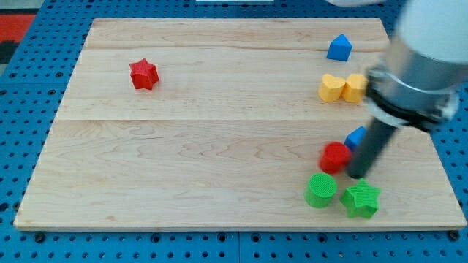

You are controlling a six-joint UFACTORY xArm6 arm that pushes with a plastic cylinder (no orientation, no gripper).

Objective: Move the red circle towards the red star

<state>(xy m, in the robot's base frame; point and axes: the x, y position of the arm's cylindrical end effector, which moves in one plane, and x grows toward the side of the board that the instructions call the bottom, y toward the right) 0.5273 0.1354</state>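
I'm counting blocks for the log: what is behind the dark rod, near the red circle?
A blue block peeks out behind the rod, just up-right of the red circle. Its shape is mostly covered. My tip sits right of the circle.

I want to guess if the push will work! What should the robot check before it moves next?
1. Red circle found, low at the view's right: ok.
2. Red star found, far off at the view's upper left: ok.
3. My tip is on the circle's right side, the side away from the star: ok.
4. Tip touching the circle: cannot tell, they look very close.
5. Path from circle to star free of blocks: ok.
6. Neighbours out of the way: not ok, the green circle, green star and a partly hidden blue block crowd the tip.
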